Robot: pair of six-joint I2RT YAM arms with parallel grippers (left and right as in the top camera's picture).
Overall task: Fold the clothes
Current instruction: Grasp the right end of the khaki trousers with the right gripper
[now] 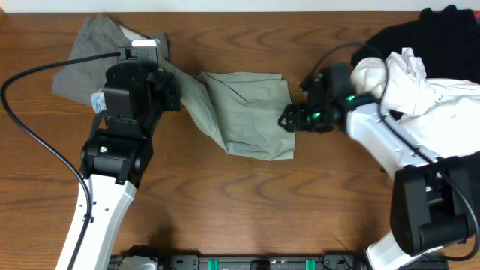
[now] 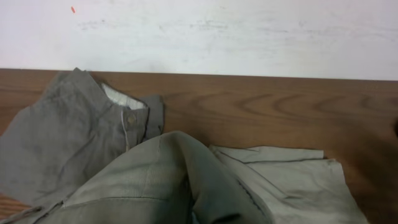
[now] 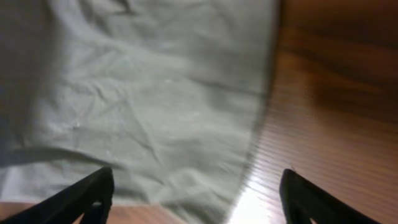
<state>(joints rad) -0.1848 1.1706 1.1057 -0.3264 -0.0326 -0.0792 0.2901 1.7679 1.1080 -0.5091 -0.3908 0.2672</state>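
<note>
The right gripper (image 3: pixel 196 200) is held with its fingers apart over the edge of the trousers (image 1: pixel 251 112). Whether the left gripper (image 1: pixel 172 93) is clamped on them cannot be told.

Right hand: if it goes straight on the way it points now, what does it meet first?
Probably the grey-green garment, just ahead of the open right hand; depth is unclear.

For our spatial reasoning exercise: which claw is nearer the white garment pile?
Right. The right claw sits at the edge of the grey trousers nearest the white garment pile; the left claw is over their other half, farther away.
</note>
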